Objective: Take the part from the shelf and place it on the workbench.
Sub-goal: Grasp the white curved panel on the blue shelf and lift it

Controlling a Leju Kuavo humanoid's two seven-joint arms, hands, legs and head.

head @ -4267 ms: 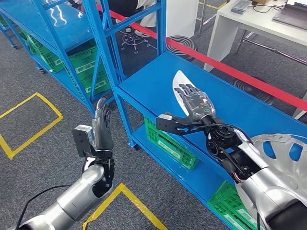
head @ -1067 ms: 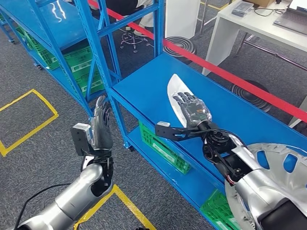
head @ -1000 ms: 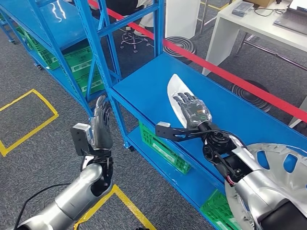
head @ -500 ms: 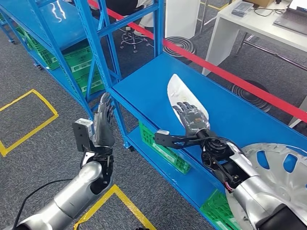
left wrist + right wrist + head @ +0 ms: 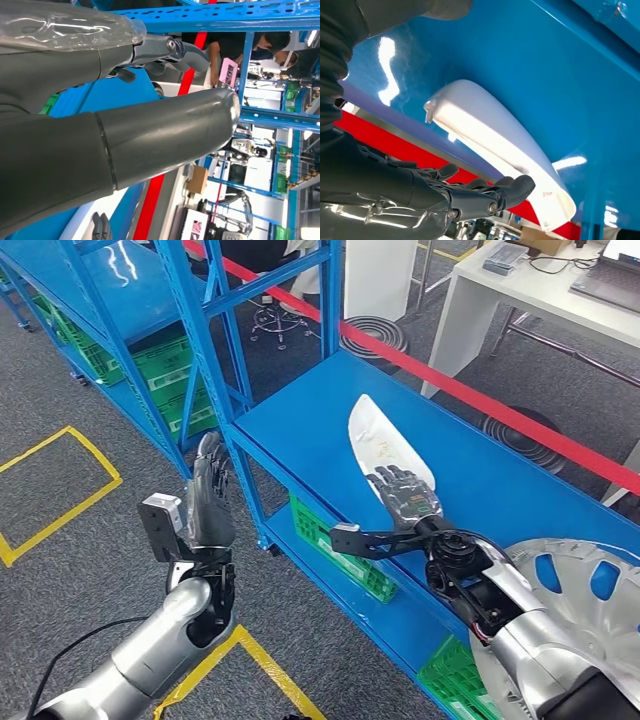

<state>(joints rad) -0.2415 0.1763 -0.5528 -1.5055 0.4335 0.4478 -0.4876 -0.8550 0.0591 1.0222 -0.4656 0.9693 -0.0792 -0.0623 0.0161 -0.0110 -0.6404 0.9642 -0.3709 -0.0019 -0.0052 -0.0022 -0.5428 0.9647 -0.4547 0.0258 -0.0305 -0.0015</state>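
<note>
Carpet [image 5: 90,570], grey and marked with yellow tape [image 5: 64,475], is seen nearest, with the left hand [image 5: 207,502] raised over it, fingers straight and holding nothing. Right of it, the blue shelf [image 5: 302,435] carries the white part [image 5: 381,450]. The right hand [image 5: 404,495] is laid over the part's near end, fingers extended; a grip cannot be told. Beyond, red tape [image 5: 453,390] and a white desk [image 5: 528,300] are seen.

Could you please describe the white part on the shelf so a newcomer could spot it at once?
Find the blue shelf beside the red tape. On its top level lies the white part, long, curved, leaf-shaped and rounded at its far end, with the right hand over its near end. The neighbouring silver wheel cover is round.
</note>
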